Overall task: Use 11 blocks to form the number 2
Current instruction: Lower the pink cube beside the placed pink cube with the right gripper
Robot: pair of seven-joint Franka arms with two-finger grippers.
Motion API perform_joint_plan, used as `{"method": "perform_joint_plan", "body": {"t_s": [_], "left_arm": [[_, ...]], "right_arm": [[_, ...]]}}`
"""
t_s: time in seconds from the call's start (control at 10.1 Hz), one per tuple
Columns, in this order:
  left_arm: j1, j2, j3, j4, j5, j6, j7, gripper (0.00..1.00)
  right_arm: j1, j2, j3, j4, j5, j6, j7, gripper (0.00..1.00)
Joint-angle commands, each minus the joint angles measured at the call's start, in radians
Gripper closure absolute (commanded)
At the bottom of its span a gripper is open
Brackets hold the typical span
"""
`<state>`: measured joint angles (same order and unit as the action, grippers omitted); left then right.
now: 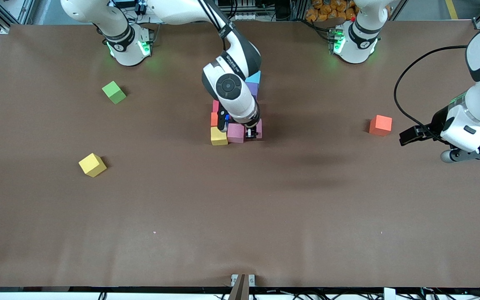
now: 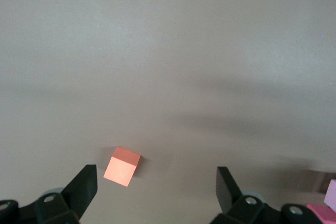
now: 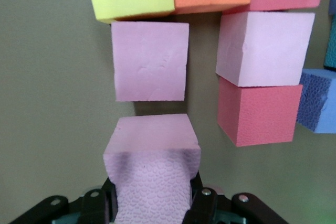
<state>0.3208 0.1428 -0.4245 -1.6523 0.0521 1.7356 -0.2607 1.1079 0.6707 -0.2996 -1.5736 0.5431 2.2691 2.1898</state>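
Right claw (image 3: 152, 203) pinching pink cube (image 3: 152, 156) at digit (image 1: 236, 112) mid-counter, last bottom-row slot, just beside pink neighbour (image 3: 150, 60). Left claw (image 2: 156, 192) spread, waits over orange cube (image 2: 122, 166).

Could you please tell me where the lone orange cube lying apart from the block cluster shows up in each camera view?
Front view: the lone orange cube lies on the brown table toward the left arm's end, beside the waiting open left gripper.
Left wrist view: the cube sits on the table low in the frame, near one fingertip.
Right wrist view: not in it.
Shared landmark: the left gripper beside the cube.
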Motion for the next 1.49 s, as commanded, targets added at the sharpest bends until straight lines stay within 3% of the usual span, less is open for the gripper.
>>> {"method": "perform_joint_plan", "body": {"t_s": [0.0, 1.39], "left_arm": [[0.023, -0.032, -0.005, -0.023, -0.025, -0.021, 0.034, 0.00], [0.021, -0.028, -0.007, -0.026, -0.025, -0.021, 0.031, 0.00]], "right_arm": [[0.006, 0.032, -0.006, 0.029, 0.018, 0.012, 0.036, 0.93], [0.010, 0.099, -0.010, 0.021, -0.014, 0.056, 0.034, 0.93]]}}
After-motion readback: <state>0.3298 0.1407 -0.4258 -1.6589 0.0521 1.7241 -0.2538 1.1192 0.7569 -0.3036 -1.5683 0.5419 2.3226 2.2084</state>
